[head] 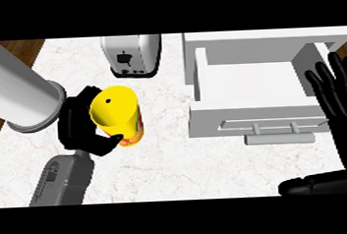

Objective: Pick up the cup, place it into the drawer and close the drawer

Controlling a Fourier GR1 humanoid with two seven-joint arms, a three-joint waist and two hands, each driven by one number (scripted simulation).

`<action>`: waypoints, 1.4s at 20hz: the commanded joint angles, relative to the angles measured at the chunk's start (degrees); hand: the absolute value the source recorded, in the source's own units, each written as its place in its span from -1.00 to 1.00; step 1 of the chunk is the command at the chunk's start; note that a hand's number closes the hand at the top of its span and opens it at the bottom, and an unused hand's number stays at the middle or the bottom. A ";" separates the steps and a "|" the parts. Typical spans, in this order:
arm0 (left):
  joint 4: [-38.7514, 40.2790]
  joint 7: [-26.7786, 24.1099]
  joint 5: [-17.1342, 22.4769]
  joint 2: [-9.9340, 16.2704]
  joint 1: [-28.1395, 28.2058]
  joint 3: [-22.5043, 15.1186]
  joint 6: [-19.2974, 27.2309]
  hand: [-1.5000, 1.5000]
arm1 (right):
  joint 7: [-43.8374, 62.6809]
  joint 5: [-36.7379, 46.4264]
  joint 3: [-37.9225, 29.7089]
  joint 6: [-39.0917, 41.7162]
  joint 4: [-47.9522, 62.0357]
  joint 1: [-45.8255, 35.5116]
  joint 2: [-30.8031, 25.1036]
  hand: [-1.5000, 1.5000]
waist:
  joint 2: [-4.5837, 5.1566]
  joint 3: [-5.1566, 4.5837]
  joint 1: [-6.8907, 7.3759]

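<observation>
The cup is yellow with a red and orange pattern low on its side, and it tilts slightly. My left hand is shut on the cup, with fingers behind it and the thumb curled across its lower front. The cup is over the counter, left of the white drawer and apart from it. The drawer stands pulled open, its inside bare and its handle on the near face. My right hand is open at the right edge, fingers straight and pointing up beside the drawer's right wall.
A silver toaster stands at the back, between the cup and the drawer. The white marble counter ends in a dark wooden strip on the left. My grey left forearm rises from the lower left.
</observation>
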 commanded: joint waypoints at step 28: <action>16.45 20.38 -6.21 -4.58 -40.60 -5.73 23.11 1.00 | 1.59 0.06 -1.27 -0.89 0.59 -2.82 -0.62 -1.00 | 0.34 -0.04 -1.05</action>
